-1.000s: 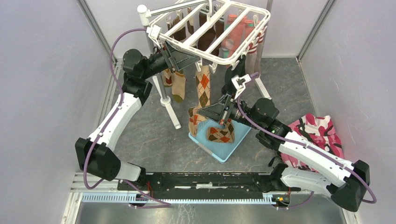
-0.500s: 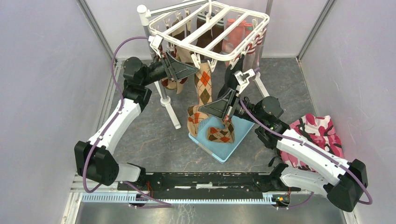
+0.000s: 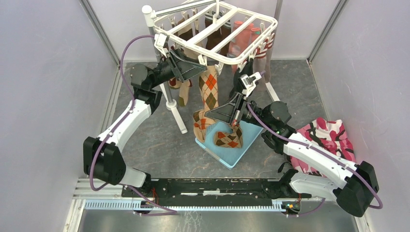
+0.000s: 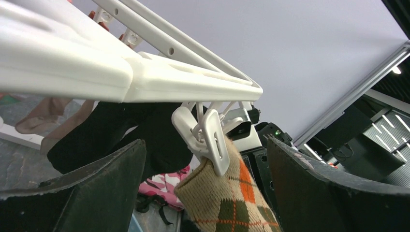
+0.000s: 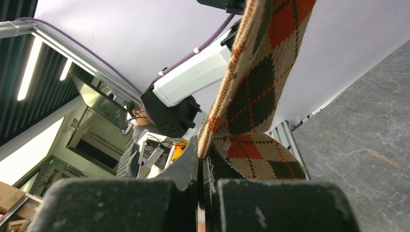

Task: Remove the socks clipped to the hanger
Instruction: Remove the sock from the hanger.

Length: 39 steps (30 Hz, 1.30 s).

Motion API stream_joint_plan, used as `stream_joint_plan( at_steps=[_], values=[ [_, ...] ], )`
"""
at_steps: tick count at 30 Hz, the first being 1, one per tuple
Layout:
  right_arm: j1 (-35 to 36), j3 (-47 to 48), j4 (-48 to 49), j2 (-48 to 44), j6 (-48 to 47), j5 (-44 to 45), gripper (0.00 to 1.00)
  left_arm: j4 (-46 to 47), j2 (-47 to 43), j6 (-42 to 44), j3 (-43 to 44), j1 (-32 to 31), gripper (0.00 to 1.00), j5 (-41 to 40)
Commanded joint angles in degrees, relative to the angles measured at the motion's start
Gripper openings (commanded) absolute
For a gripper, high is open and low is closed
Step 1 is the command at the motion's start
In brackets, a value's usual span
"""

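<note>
Argyle sock [image 5: 256,82] (clipped) pinched in right end effector [image 5: 200,159].

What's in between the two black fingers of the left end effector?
In the left wrist view, a white clip hangs in the gap between the open fingers, pinching the top of the argyle sock.

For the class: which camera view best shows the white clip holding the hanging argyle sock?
The left wrist view: the clip fills mid-frame, biting the top of the argyle sock. The top external view shows it tiny under the hanger; the right wrist view shows only sock, no clip.
</note>
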Motion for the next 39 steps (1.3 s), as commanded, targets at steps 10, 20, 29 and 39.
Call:
stream_joint_plan(
  at_steps=[10, 20, 29, 39],
  values=[
    [-0.66, 0.78, 6.91, 0.87, 3.46, -1.69, 0.0, 6.42, 3.53, -3.51, 5.03, -1.23, 0.94, -3.53],
    [-1.33, -0.31, 6.27, -0.45, 3.36, -1.49, 0.0, 6.68, 4.29, -3.03, 7.0, -1.25, 0.77, -2.87],
    [-1.8, -0.58, 6.45, -0.85, 3.43, -1.73, 0.0, 6.44, 3.67, -2.66, 5.58, -0.04, 0.62, -2.65],
    [-2.11, -1.06, 6.7, -0.79, 3.07, -2.09, 0.0, 2.49, 5.01, -1.2, 8.63, -0.19, 0.34, -4.47]
  ],
)
